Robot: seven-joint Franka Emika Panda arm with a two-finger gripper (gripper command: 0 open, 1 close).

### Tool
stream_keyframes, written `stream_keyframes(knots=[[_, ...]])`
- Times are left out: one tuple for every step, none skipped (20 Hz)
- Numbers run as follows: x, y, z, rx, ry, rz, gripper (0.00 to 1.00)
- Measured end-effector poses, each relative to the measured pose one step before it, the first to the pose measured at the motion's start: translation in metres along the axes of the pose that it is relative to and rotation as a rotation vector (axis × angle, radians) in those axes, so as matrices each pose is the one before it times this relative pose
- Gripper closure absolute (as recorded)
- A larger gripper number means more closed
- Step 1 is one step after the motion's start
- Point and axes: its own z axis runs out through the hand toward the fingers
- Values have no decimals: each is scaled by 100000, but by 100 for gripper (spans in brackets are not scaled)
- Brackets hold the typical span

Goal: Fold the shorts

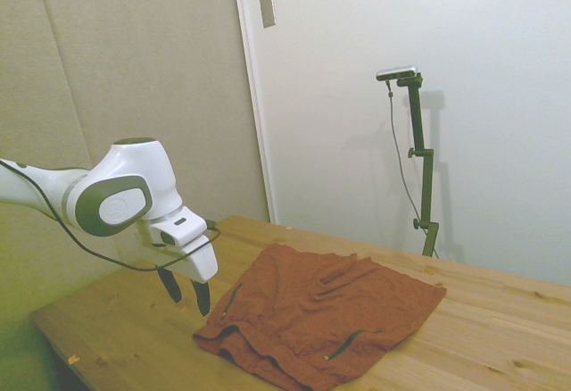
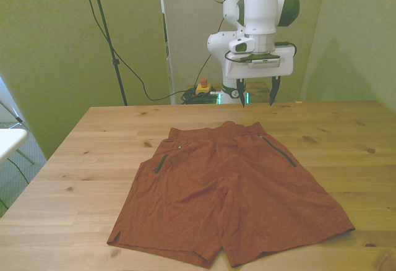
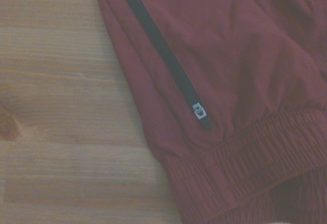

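while the shorts (image 2: pixel 229 197) lie flat on the table (image 2: pixel 93 159), the end effector (image 2: pixel 255 91) hangs open.

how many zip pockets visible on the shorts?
2. On the rust-orange cloth shorts lying flat on the wooden table: one dark zippered pocket toward the front view's left, the other toward its right. Any on the underside would be hidden.
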Motion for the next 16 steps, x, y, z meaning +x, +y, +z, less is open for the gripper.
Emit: stream_keyframes(knots=[[31,-28,29,97,94,148,0],[71,-71,51,139,981,838,0],[-66,-284,37,-1926,3548,-1248,0],[-439,-742,56,-2775,4560,-2081,0],[-767,-895,94,-3115,3824,-2437,0],[-1147,-1124,77,-3402,3861,-2753,0],[-1213,-1098,75,-3417,3913,-2662,0],[-1066,-861,0,-3601,3953,-2658,0],[-944,-672,24,-3864,3691,-2745,0],[-870,-525,43,-4174,3539,-2547,0],[-705,-336,93,-4239,3461,-2224,0],[-533,-211,138,-4346,3623,-2067,0],[-389,-155,210,-4263,3773,-1996,0],[-276,-155,322,-4073,4075,-1930,0],[-225,-222,406,-3177,3340,-1215,0],[-317,-378,456,-2169,1836,-952,0]])
